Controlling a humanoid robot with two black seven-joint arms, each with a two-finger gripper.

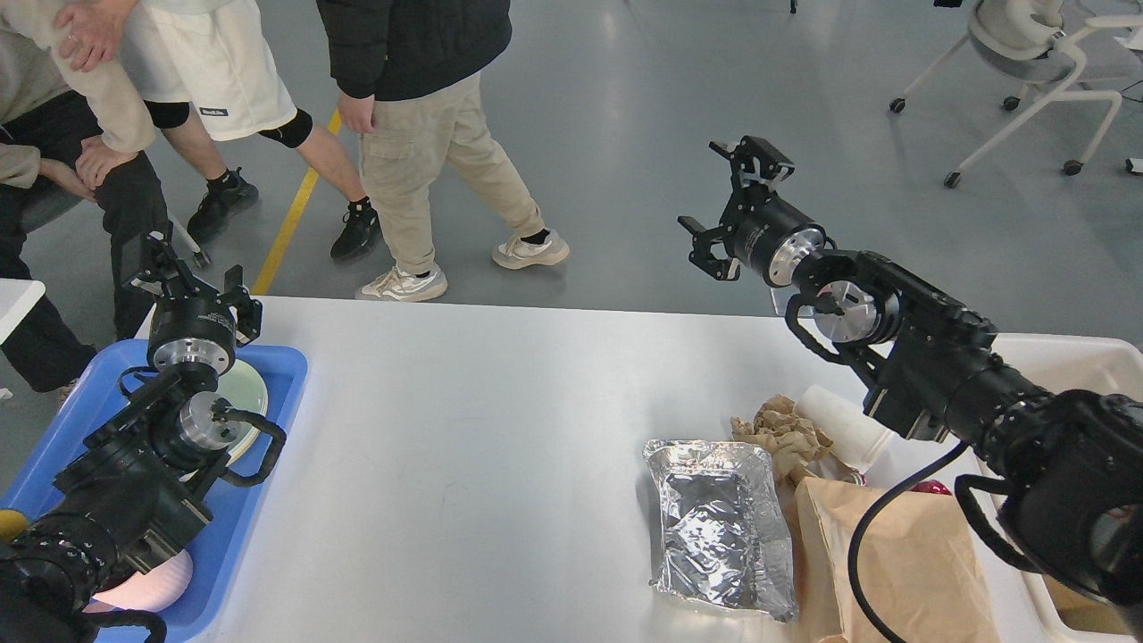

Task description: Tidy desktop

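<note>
The white desktop (464,429) fills the middle of the head view. On its right part lie a silver foil bag (719,527), a brown paper bag (893,563), a crumpled brown paper (781,433) and a tipped white paper cup (839,420). My right gripper (734,207) is open and empty, raised high beyond the desktop's far edge. Above the far end of the blue tray, my left gripper (189,279) stands open with nothing in it.
A blue tray (268,420) at the left holds a pale green plate (246,393) and a pink dish (147,585). A cream-white bin (1063,357) stands at the right edge. People walk and sit behind the desktop; an office chair (1027,54) is far right.
</note>
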